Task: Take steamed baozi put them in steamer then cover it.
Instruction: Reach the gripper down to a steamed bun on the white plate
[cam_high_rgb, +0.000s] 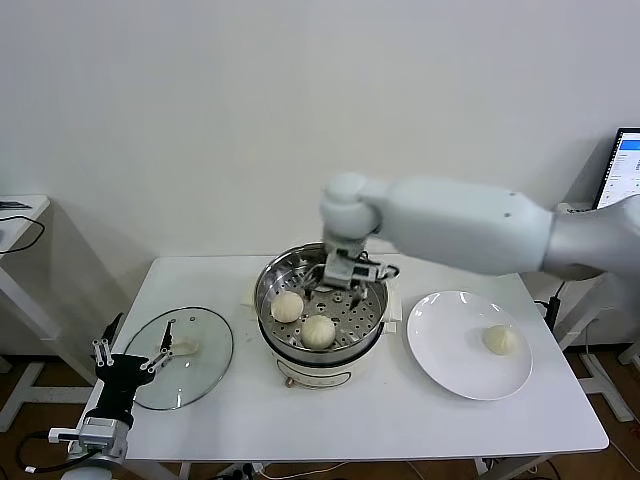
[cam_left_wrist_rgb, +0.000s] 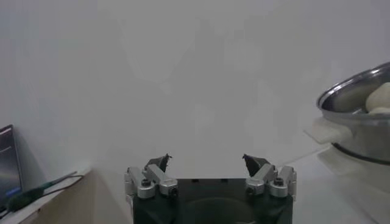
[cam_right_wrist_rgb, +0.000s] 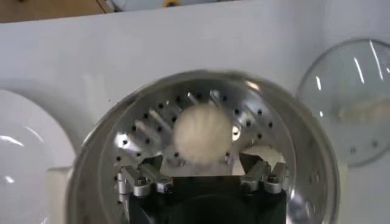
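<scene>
White table (cam_high_rgb: 300, 420) against a plain wall. Four baozi: two visible in the steamer (cam_high_rgb: 322, 310) from the head view, a third (cam_right_wrist_rgb: 203, 134) under the right gripper (cam_high_rgb: 340, 283) in its wrist view, one (cam_high_rgb: 501, 339) on the plate (cam_high_rgb: 450, 365). Round buns, no long axis. Right gripper over steamer, fingers spread, nothing between them. Left gripper (cam_high_rgb: 132, 352) spread, empty, beside glass lid (cam_high_rgb: 185, 357).

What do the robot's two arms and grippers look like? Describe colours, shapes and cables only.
The right arm is a thick, smooth white shell with a rounded joint. The right gripper is black and silver metal with short wires. The left gripper has a black body, bare-metal linkage fingers with dark tips.
</scene>
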